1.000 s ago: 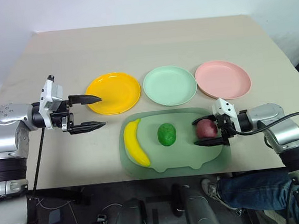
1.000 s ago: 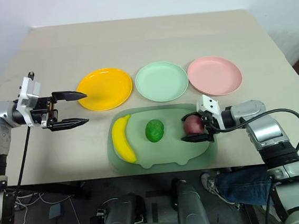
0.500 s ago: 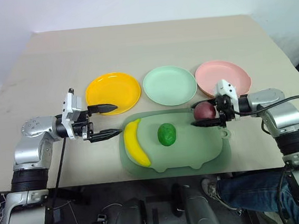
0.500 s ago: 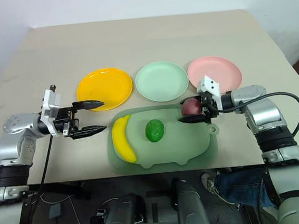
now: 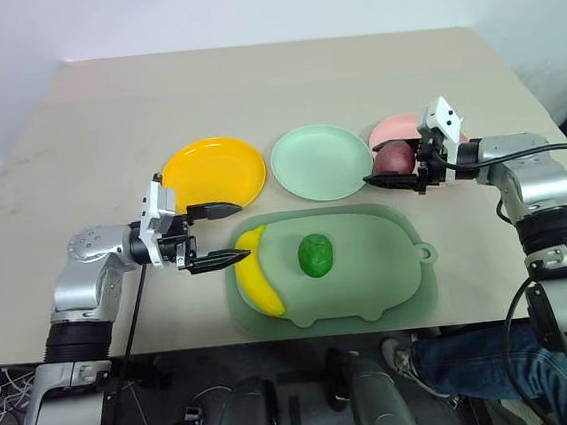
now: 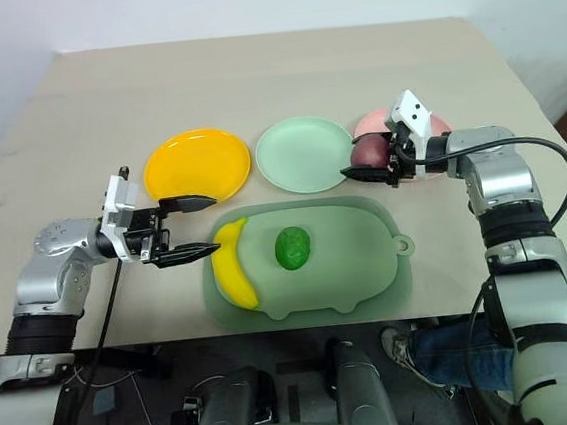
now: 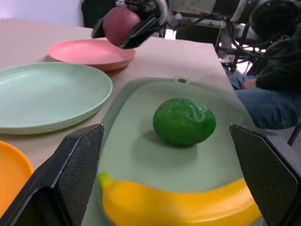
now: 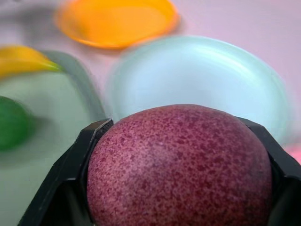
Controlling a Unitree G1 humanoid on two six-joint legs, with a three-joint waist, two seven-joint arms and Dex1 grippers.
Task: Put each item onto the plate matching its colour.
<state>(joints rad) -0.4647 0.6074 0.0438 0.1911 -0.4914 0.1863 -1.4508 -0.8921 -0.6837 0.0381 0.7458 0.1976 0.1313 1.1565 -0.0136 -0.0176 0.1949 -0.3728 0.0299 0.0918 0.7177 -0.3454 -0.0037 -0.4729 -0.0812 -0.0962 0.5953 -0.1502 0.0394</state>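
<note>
My right gripper (image 5: 392,168) is shut on the round dark-red fruit (image 5: 395,157) and holds it in the air over the near left rim of the pink plate (image 5: 394,127). The fruit's speckled skin (image 8: 178,165) sits between the black fingers (image 8: 91,155). The yellow banana (image 5: 256,277) and the bumpy green fruit (image 5: 315,255) lie on the pale-green board (image 5: 371,284). At the banana's upper tip my left gripper (image 5: 241,233) stands open and level, one finger on each side of that tip. The yellow-orange plate (image 5: 215,174) and the mint plate (image 5: 321,163) hold nothing.
The three plates stand in a row just behind the board, whose tab (image 5: 426,253) sticks out to the right. Bare tan tabletop (image 5: 271,83) stretches beyond the plates to the far edge. A person's leg in jeans (image 5: 468,355) shows below the table's front right.
The right gripper lifted the dark-red fruit off the board and carried it back and right to the pink plate's rim. The left gripper slid right to the banana's tip.
</note>
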